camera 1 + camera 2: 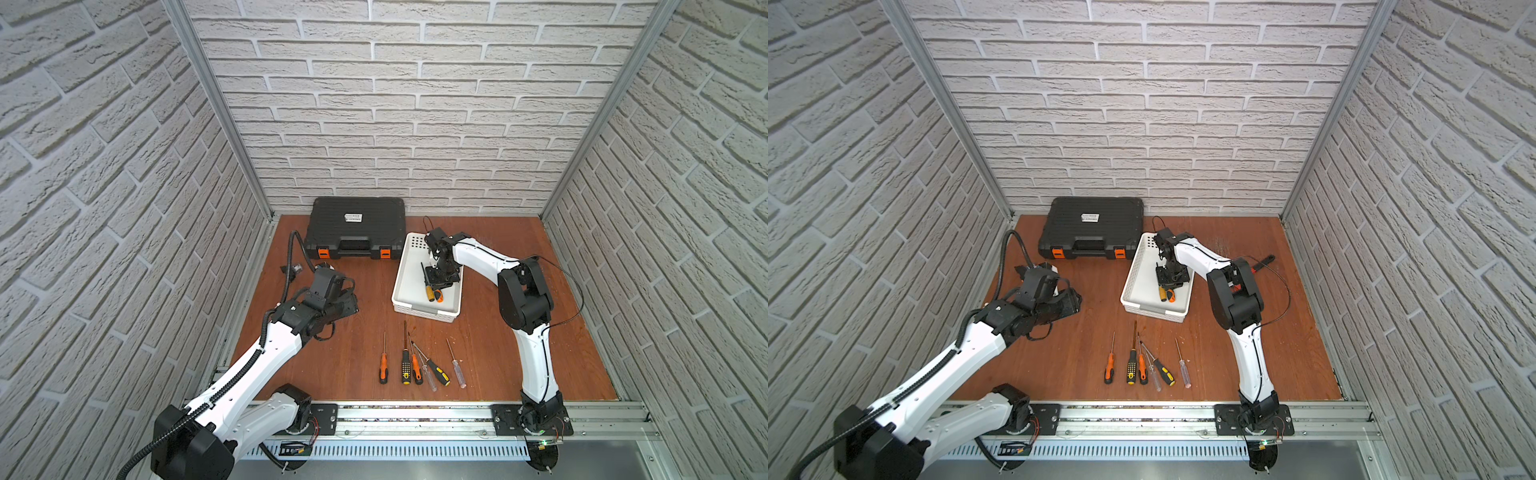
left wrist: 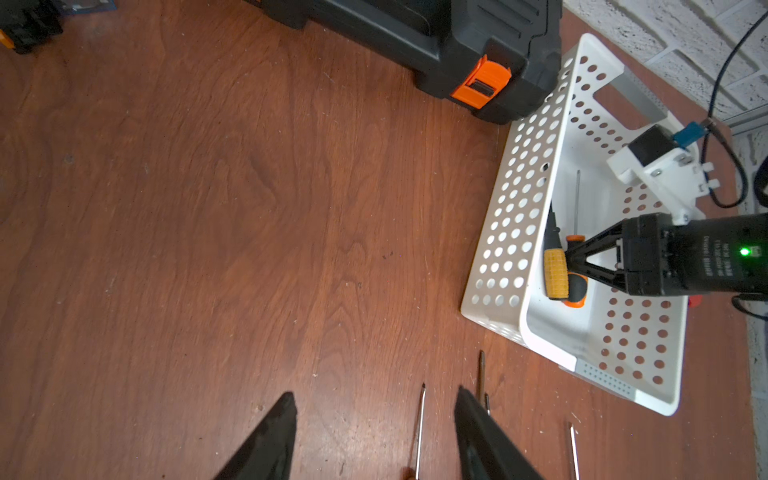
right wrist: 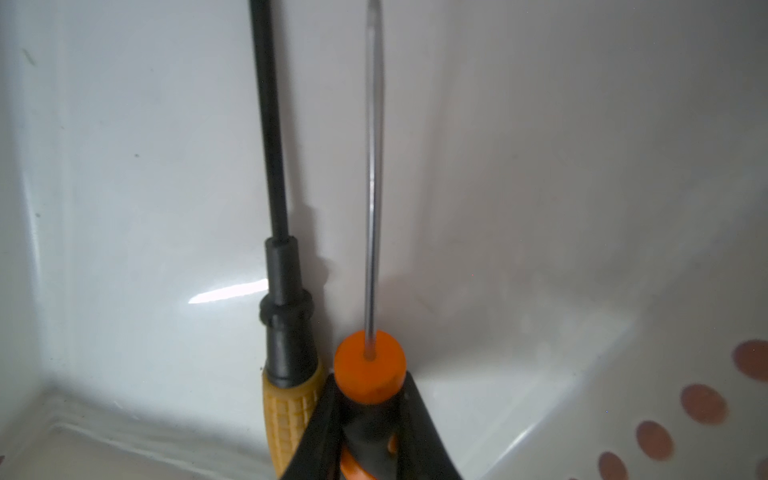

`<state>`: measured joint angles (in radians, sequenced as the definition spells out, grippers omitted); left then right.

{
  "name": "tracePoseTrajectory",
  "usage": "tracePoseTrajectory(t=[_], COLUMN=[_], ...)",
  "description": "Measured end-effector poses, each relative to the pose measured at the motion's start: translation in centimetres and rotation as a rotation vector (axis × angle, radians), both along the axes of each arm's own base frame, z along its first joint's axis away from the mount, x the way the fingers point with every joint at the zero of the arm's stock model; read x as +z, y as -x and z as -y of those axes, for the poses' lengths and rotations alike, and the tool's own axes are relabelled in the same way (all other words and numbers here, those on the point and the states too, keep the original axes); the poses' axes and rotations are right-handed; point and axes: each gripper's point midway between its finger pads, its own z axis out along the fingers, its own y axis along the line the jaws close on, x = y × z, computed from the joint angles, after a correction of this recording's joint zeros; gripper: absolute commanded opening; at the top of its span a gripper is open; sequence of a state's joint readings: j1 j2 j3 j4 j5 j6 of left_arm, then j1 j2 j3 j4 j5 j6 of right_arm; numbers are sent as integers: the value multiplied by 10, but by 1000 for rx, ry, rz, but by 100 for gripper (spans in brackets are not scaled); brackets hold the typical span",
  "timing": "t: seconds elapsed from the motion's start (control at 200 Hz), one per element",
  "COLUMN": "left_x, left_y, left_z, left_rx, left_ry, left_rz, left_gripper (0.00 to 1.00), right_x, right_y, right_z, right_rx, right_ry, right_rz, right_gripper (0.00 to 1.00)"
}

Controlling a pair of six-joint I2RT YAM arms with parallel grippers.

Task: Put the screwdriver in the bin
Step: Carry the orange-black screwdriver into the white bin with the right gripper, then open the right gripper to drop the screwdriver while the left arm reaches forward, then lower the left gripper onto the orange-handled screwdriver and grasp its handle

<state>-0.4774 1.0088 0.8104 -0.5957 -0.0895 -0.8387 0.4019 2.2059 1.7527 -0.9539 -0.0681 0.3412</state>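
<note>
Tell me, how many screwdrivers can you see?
8. Six lie in a row on the table; two are in the bin: a yellow one lying loose, an orange one in the right gripper. More may be hidden.

Your right gripper point(image 1: 435, 287) reaches down into the bin point(image 1: 400, 291), tips at the orange-handled screwdriver point(image 1: 439, 296), beside a yellow-handled screwdriver point(image 1: 428, 293).
</note>
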Motion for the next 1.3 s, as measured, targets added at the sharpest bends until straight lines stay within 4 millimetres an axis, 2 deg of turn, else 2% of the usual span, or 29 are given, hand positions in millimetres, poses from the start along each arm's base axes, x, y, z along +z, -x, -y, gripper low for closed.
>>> tracePoseTrajectory(t=[0.13,0.245,0.305,0.53,0.655,0.81,0.91,1.01,1.105,1.195,1.3], left_x=[1,2,2,-5,-15,-30,-42,-49,-54,-65,-80], left_y=[1,1,1,4,9,19,31,49,68,90,114], left_z=[-1,-2,-2,1,5,14,27,48,68,82,89], left_rx=[2,4,3,-10,-30,-75,-140,-233,-312,-371,-399], left_ry=[-1,0,-1,2,5,5,-22,-44,-51,-59,-88], left_rz=[1,5,4,-29,-81,-165,-220,-252,-267,-293,-355], left_gripper=[62,63,63,62,60,59,58,57,57,59,60], right_x=[1,1,1,5,32,98,144,165,161,141,119], right_y=[-1,-1,-1,-3,-7,-8,11,45,76,101,118], right_z=[-3,-3,-4,-5,-9,-17,-21,-25,-31,-36,-38], right_rx=[-37,-51,-55,-38,9,79,118,156,179,191,179], right_ry=[-52,-65,-68,-70,-67,-82,-121,-173,-223,-249,-267], right_rz=[-18,-23,-25,-5,58,229,360,436,450,429,400], right_gripper=[7,25,31,33,33,33,34,34,35,35,34])
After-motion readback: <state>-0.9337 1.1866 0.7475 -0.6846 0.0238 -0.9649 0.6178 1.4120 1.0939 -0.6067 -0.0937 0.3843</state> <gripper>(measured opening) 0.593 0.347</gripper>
